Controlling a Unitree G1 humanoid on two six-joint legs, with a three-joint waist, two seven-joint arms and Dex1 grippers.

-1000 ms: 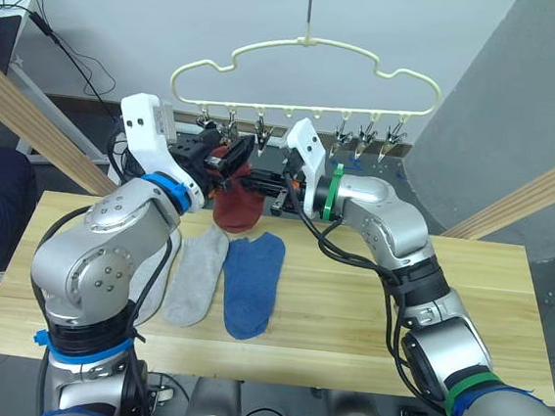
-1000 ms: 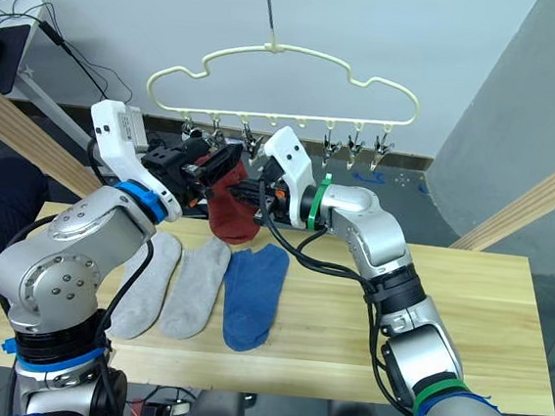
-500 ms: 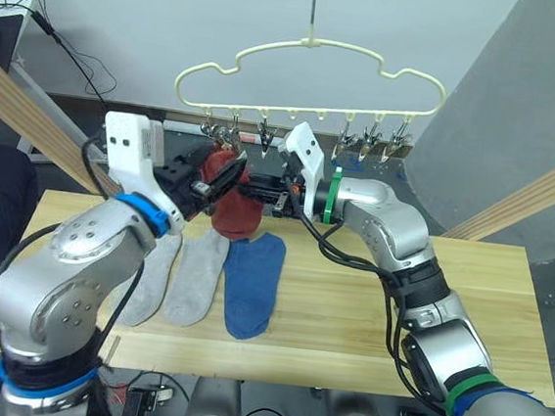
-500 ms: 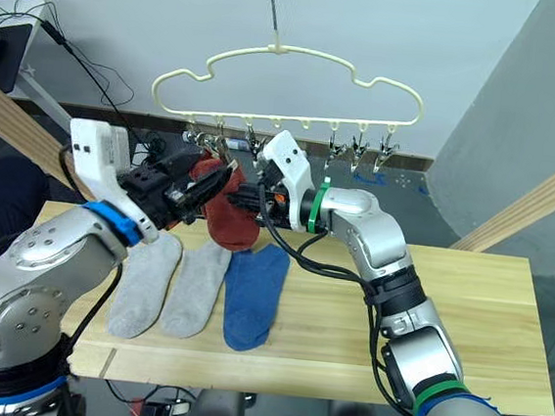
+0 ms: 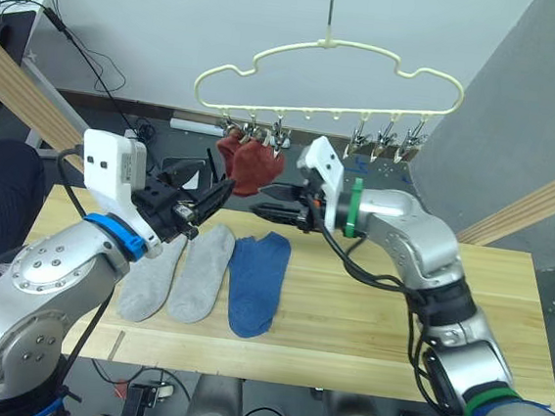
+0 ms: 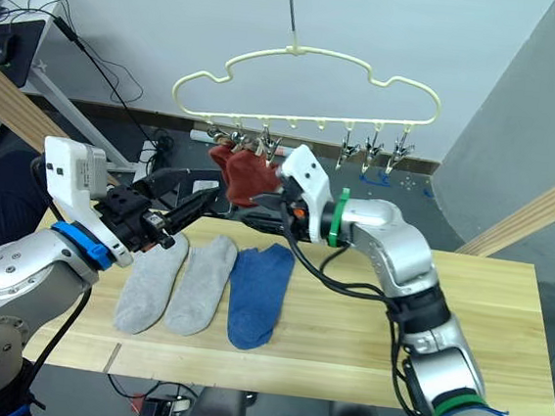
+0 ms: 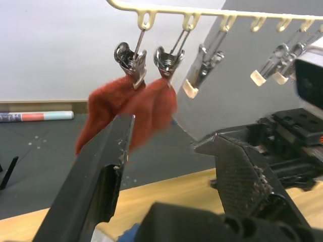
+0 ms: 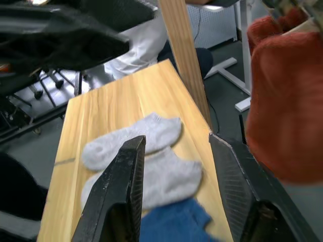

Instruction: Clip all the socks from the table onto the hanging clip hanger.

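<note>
Black fingers of both grippers stand apart, gripping nothing: the left gripper (image 5: 205, 193) and right gripper (image 5: 275, 211) face each other just below the two red socks (image 5: 250, 163), which hang from the first clips at the left end of the hanger (image 5: 330, 71). On the table (image 5: 366, 305), at about 7 o'clock from the hanging pair, lie two grey socks (image 5: 178, 269) and what looks like one blue sock (image 5: 256, 282), side by side.
</note>
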